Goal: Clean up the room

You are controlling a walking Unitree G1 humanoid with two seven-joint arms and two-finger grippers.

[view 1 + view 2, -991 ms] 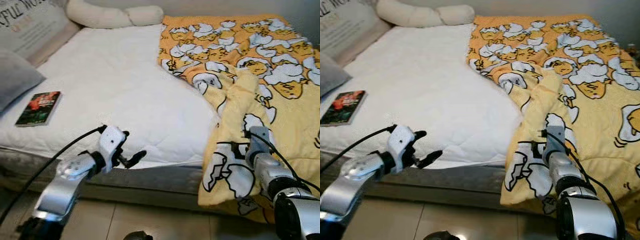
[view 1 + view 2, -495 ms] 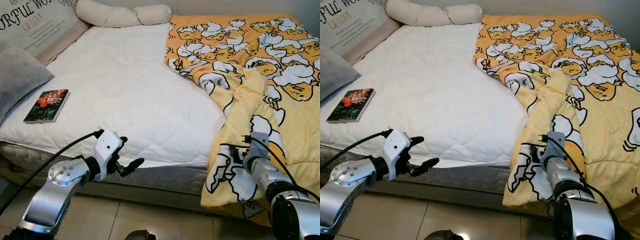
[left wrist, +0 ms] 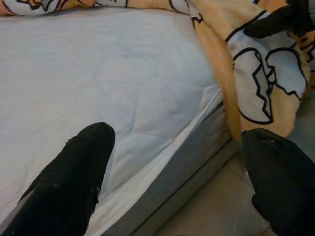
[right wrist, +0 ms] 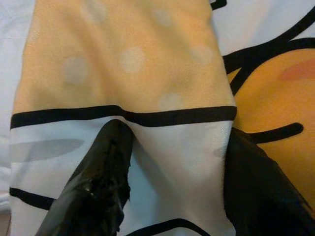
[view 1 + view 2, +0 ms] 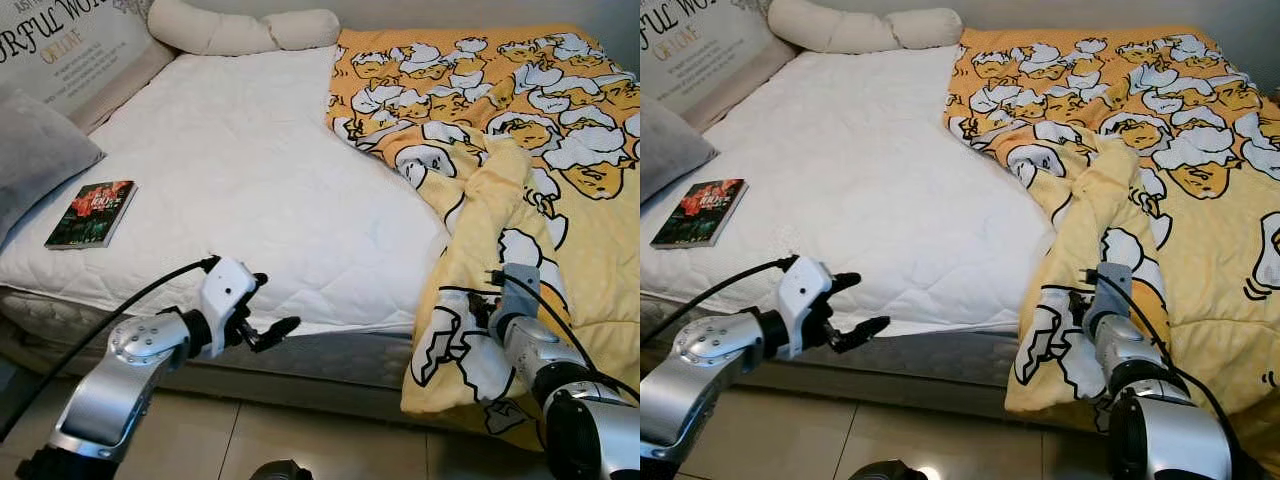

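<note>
A big bed with a white quilted mattress cover [image 5: 240, 170] sits in front of the robot. A yellow blanket with white cartoon shapes drawn in black lines [image 5: 560, 210] covers the robot's right side of the bed. It is bunched up in a long fold near the middle, and its corner hangs down over the front edge of the bed toward the pale tiled floor [image 5: 300, 440].

The right gripper [image 4: 170, 182] is pushed into that hanging corner of the blanket. Its two black fingers [image 4: 93, 191] are apart, with a patch of the white and yellow cloth lying between them and touching them. They are not squeezed tight on it.

The left gripper [image 5: 262, 318] is held in the air just in front of the bed's front edge, near the white sheet. Its fingers [image 3: 74, 182] are spread wide and hold nothing.

A thin book with a dark green and red cover [image 5: 91, 212] lies flat on the white cover on the robot's left side. Next to it is a grey pillow [image 5: 35, 160]. Behind that leans a pale cushion with printed letters [image 5: 70, 45]. A long cream bolster pillow [image 5: 245, 28] lies along the far end of the bed
</note>
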